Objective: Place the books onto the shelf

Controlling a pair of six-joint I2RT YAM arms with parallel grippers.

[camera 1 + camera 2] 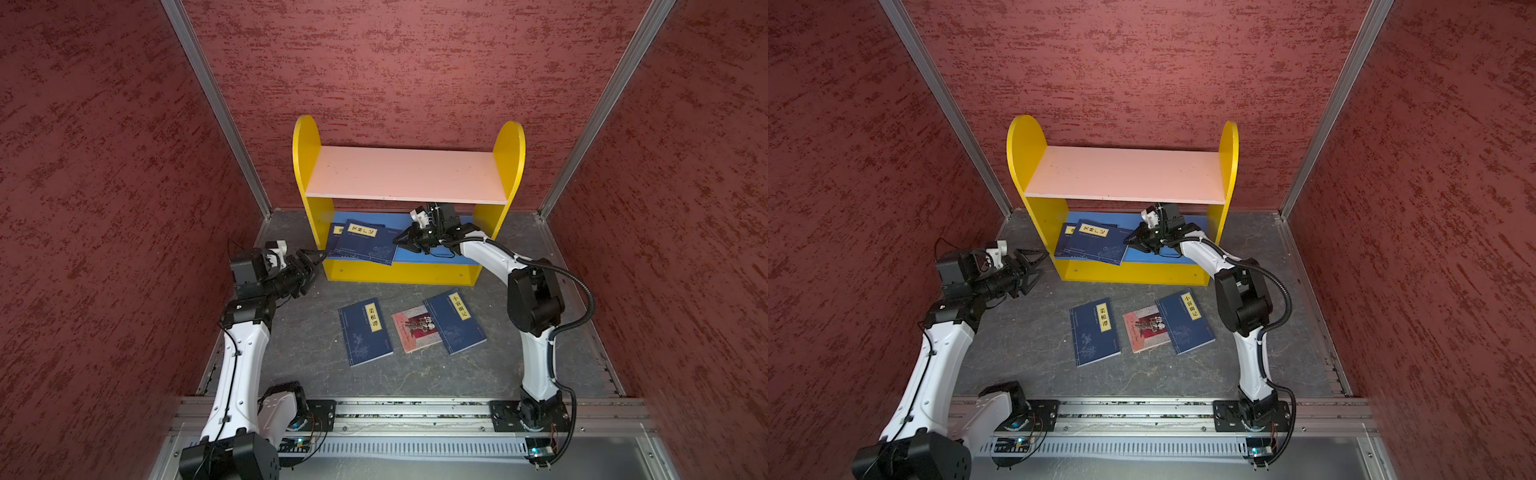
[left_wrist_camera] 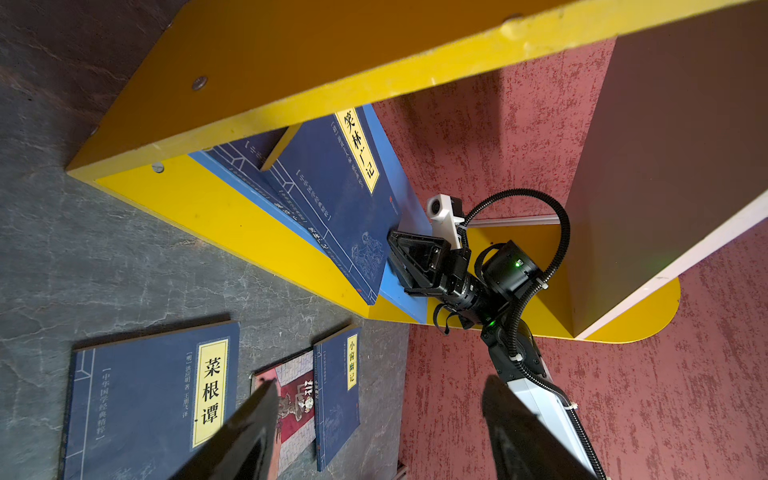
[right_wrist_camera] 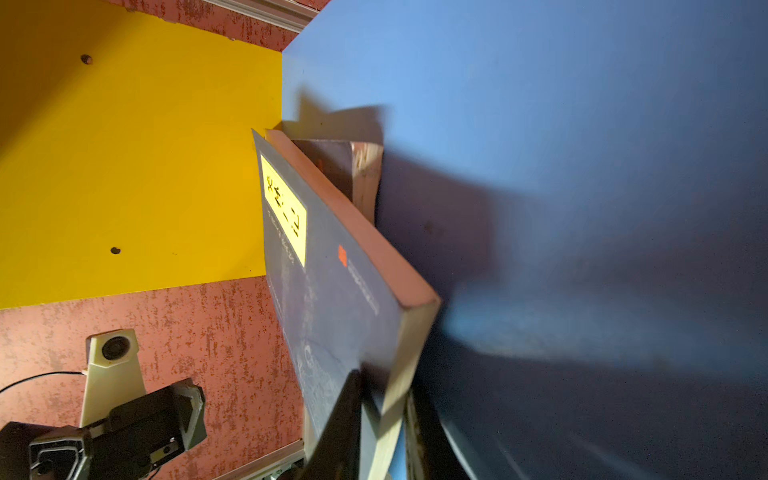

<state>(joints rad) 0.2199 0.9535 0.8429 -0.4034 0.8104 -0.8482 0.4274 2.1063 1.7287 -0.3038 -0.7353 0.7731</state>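
Book [image 1: 365, 246], topmost on shelf [image 1: 415, 272], lay at 9 o'clock of R claw [image 1: 400, 241], long axis abt 9–3; jaws narrow, pinched its corner. L claw [image 1: 316, 258] wide, farther.

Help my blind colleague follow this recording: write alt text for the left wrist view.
The right gripper grips a corner of the top navy book, one of two lying on the yellow shelf's blue lower board. Three more books lie on the gray floor, beyond the open left gripper's blurred fingers.
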